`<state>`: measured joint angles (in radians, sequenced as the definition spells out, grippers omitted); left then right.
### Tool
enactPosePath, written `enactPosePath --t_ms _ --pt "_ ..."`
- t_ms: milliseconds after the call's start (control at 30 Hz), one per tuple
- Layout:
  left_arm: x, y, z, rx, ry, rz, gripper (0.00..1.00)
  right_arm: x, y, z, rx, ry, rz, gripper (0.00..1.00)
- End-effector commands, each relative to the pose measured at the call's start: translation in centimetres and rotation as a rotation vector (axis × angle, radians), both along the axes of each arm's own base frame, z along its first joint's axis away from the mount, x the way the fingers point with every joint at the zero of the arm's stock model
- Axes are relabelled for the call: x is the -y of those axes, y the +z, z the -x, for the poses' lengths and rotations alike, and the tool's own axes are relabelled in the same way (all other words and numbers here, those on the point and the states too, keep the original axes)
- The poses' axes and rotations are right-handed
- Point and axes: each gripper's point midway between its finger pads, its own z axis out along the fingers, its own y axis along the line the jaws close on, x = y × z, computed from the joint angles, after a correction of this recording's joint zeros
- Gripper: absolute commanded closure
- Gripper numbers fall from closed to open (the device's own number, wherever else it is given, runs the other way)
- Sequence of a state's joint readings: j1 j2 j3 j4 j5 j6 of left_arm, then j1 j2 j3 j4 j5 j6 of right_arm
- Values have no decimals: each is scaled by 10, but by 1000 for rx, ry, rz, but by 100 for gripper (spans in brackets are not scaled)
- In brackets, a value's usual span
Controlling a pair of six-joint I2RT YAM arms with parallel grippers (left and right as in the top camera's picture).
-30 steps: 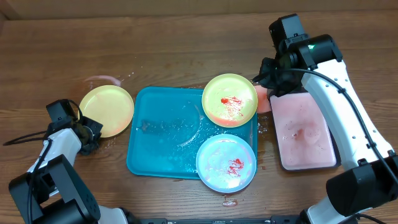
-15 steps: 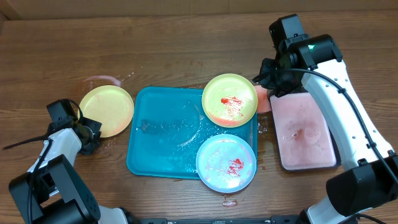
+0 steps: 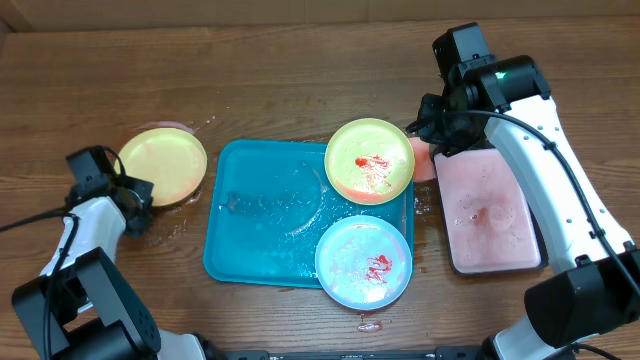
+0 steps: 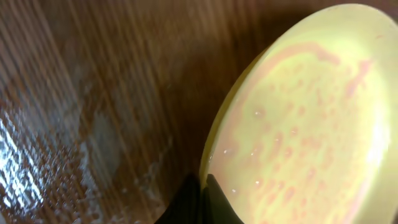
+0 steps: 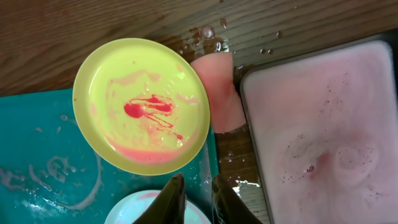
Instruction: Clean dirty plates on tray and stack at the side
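**Holding one plate aside while two smeared plates wait by the right arm**

Pinched at its near rim by the left gripper point(image 4: 202, 182), whose fingers are closed tight on the edge, the held plate point(image 3: 163, 165) is yellow-green and sits off the teal tray point(image 3: 250, 240), just past its left end on the wet table point(image 3: 280, 80). The left wrist view shows only a faint pink film on it and no red streak, so it reads as the plate meant for the side stack.

What matters for the next move is on the other end. The smeared yellow-green plate point(image 3: 369, 160) overhangs the tray's far right corner, and the pale blue plate point(image 3: 364, 262) overlaps the near right corner, both carrying red sauce. Both are well apart from the left arm and near the right one.

The right gripper point(image 5: 198, 180) hangs above that corner with its fingers drawn narrow and nothing seen between them. From those fingers the smeared plate lies ahead and to the left in the wrist view, and the pink sponge point(image 5: 217, 93) lies ahead — touching that plate's rim, between it and the pink tray point(image 5: 323, 124). The sponge's long axis runs roughly along the plate's edge, so the fingers would probably need to span its short width.
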<state>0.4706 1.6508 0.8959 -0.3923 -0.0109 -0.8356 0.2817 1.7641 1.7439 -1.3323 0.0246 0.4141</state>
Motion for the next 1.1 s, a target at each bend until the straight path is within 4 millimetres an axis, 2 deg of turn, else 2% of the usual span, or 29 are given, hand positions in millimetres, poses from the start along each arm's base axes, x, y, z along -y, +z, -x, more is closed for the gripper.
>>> enactPosePath --t_ms 0,67,133,167,200,267,367,467,500,567,667,733,800,1000,1067 --pt "-7 14 -12 16 -7 -27 71 1 5 2 12 2 -7 82" --pt "-6 13 -10 7 -15 -24 42 1 5 2 13 2 -7 82" --pt "-2 12 -10 1 -48 -17 28 1 5 2 13 2 -7 82" --pt "-1 12 -10 -3 -65 -18 25 1 5 2 13 2 -7 82" --pt "0 12 -9 -10 -83 -16 25 1 5 2 13 2 -7 82" --pt "2 13 -8 -28 -117 -22 36 1 5 2 12 2 -7 82" --pt "5 22 -8 -32 -160 -37 35 1 5 1 15 0 -4 78" --pt "10 46 -15 2 -223 -76 34 3 6 -2 25 -11 -8 57" --pt "13 56 -18 17 -241 -91 34 4 6 -3 28 -14 -9 57" --pt "20 77 -22 43 -287 -120 34 9 4 -6 30 -8 7 68" --pt "37 105 -25 73 -376 -159 33 14 -10 -10 1 48 32 72" --pt "49 116 -25 80 -429 -169 32 16 -24 -13 -35 52 42 72" --pt "60 120 -23 70 -472 -169 29 16 -38 -14 -74 50 51 75" --pt "88 109 -13 21 -567 -104 27 16 -74 -18 -161 22 64 74" --pt "101 109 -13 29 -614 -78 27 18 -92 -24 -185 22 73 74"
